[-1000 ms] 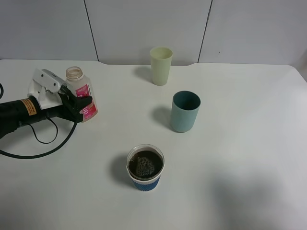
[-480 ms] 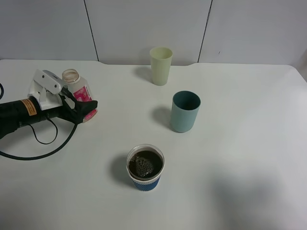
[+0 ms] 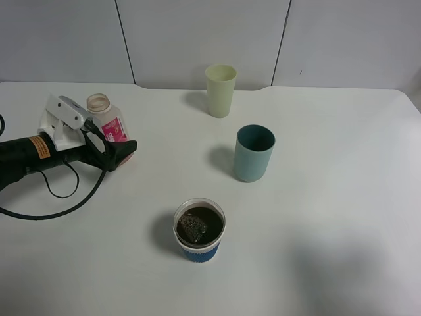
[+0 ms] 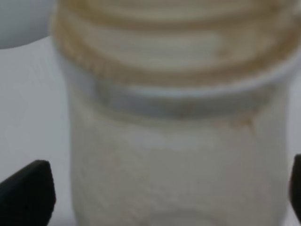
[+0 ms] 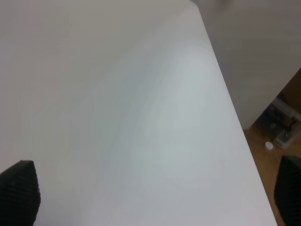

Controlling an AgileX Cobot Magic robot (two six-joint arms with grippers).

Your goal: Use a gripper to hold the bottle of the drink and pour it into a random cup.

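Observation:
The bottle (image 3: 106, 117) stands upright on the table at the left, capless, with a pink label, and its clear body looks empty. My left gripper (image 3: 113, 141) is open around its lower part, one black finger (image 3: 122, 149) in front of it. In the left wrist view the bottle (image 4: 174, 141) fills the frame, brown-stained at the neck, with a fingertip (image 4: 27, 194) apart from it on each side. The cup (image 3: 198, 230) with the blue ribbed sleeve stands front centre and holds dark brown drink. My right gripper (image 5: 155, 193) is open over bare table and is out of the exterior view.
A teal cup (image 3: 254, 153) stands right of centre. A pale yellow-green cup (image 3: 220, 90) stands at the back. The left arm's black cable (image 3: 59, 197) loops on the table. The right wrist view shows the table's edge (image 5: 235, 113) with floor beyond.
My left gripper has opened and let go of the bottle, which now stands free between the fingers. The foam in the cup has settled a little.

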